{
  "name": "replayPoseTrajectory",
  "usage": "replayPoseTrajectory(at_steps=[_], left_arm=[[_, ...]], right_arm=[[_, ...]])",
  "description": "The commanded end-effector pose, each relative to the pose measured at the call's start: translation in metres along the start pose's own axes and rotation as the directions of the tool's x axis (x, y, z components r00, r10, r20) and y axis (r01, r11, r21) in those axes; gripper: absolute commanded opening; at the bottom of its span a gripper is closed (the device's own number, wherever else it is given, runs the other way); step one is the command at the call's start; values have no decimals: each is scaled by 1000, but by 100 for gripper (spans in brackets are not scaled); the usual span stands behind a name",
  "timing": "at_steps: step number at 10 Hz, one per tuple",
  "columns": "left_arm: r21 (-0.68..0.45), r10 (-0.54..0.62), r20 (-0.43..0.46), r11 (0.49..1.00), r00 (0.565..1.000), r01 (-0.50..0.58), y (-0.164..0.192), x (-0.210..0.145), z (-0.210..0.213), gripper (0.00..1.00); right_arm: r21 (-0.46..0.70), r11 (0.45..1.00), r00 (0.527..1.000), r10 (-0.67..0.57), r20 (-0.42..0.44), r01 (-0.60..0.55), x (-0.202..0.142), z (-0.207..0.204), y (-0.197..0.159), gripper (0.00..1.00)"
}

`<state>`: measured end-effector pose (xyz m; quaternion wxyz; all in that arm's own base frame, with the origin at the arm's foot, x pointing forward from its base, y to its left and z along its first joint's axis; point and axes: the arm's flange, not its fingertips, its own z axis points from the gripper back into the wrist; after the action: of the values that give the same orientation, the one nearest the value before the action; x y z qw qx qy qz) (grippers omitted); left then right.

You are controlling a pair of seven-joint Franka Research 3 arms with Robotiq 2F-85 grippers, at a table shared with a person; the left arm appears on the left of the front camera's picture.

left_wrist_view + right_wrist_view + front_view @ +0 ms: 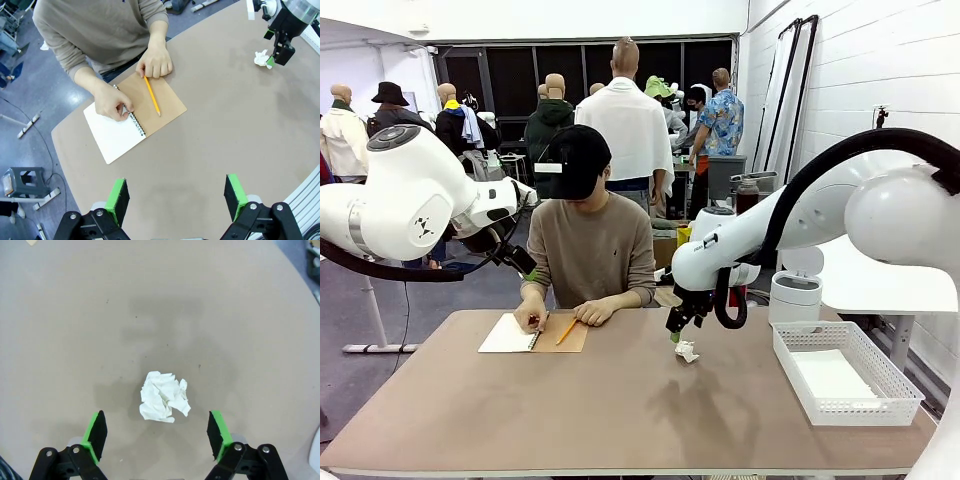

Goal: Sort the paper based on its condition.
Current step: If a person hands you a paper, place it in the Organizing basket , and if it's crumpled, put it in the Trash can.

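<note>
A crumpled ball of white paper (687, 351) lies on the brown table right of the middle. My right gripper (677, 332) hangs just above and to the left of it, open. In the right wrist view the ball (164, 396) sits on the table between and slightly ahead of the open gripper (157, 434), untouched. A flat white sheet (830, 378) lies in the white mesh basket (900, 385) at the right. My left gripper (176, 197) is open and holds nothing, high over the table's left side (517, 259).
The person at the far side holds down an open spiral notebook (135, 120) with one hand; a yellow pencil (152, 95) rests on its brown cover under the other hand. A small white lidded bin (795, 295) stands behind the basket.
</note>
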<state>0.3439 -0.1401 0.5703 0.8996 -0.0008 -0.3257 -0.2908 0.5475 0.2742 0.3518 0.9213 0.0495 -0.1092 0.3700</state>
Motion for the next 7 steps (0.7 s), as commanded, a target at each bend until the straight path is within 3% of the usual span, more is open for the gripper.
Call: replayPoseTrajectory(at_steps=[1, 7], left_arm=[[0, 2, 0, 1000, 1000, -2, 1, 0, 0, 100], [0, 2, 0, 1000, 1000, -2, 1, 0, 0, 100]], right_arm=[[31, 999, 999, -28, -33, 29, 7, -11, -6, 100], [26, 998, 995, -56, -81, 58, 17, -33, -20, 100]])
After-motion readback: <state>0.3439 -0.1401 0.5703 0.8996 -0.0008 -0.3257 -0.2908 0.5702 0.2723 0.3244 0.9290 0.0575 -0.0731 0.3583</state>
